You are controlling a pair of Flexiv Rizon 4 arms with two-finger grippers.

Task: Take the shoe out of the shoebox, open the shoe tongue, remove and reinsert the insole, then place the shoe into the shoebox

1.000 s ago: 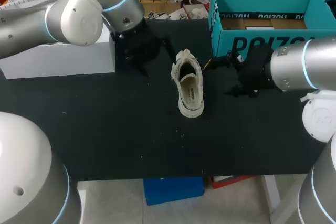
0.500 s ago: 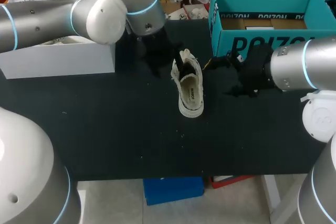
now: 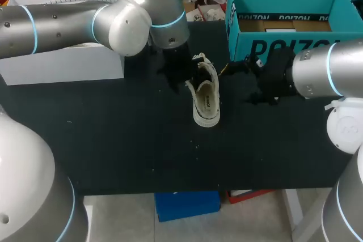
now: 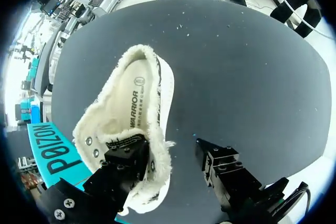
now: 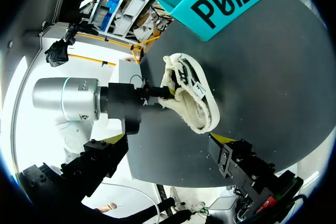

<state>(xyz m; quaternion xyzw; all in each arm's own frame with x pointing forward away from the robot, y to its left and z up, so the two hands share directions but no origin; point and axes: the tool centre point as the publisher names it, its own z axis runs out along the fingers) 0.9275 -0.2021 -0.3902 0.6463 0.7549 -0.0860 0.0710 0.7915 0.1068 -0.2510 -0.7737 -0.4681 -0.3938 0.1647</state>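
The cream shoe (image 3: 205, 97) sits sole-down mid-desk (image 3: 113, 140), heel nearest, with fuzzy frayed edges and its insole showing. The spread left end effector (image 4: 171, 150) has one finger at its eyelets. The right end effector (image 5: 170, 145) hangs spread alongside, with the teal shoebox (image 3: 283, 41) beyond.

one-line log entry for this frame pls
shoe: on table, outside shoebox | insole: in | left end effector: open, straddling shoe's side | right end effector: open, empty, beside shoe
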